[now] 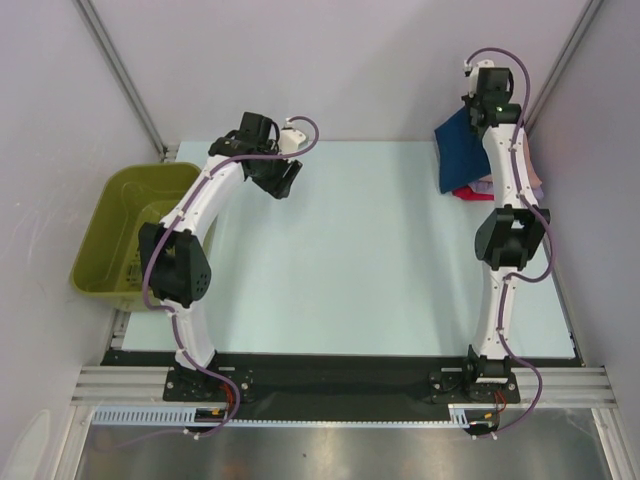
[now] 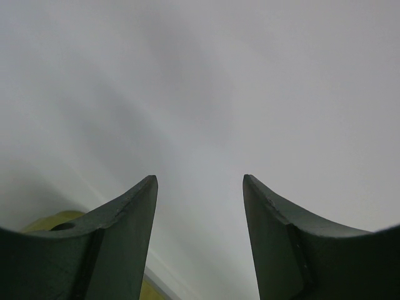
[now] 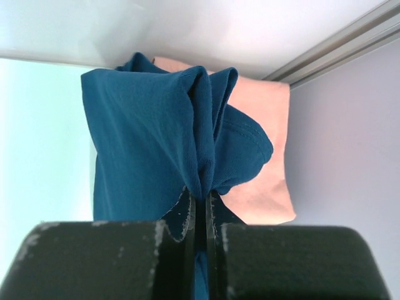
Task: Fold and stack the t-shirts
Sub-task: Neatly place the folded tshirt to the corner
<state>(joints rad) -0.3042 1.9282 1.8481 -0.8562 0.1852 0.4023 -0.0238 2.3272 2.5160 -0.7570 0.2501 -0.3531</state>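
In the upper right of the top view, the right tool (image 1: 472,118) is clamped shut on a bunched fold of the navy t-shirt (image 1: 456,150). The shirt hangs from it over the folded pile at the far right corner of the tabletop (image 1: 370,270), where a red t-shirt (image 1: 470,192) peeks out beneath. In the right wrist view, the peach t-shirt (image 3: 275,156) lies behind the navy cloth. The left tool (image 1: 284,180), upper left of centre, has its jaws apart and holds nothing, right of the olive basket (image 1: 100,250).

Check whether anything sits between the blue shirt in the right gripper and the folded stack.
Nothing visible does. The right gripper holds the navy t-shirt bunched directly over the peach t-shirt in the far right corner, and no other object lies between them.
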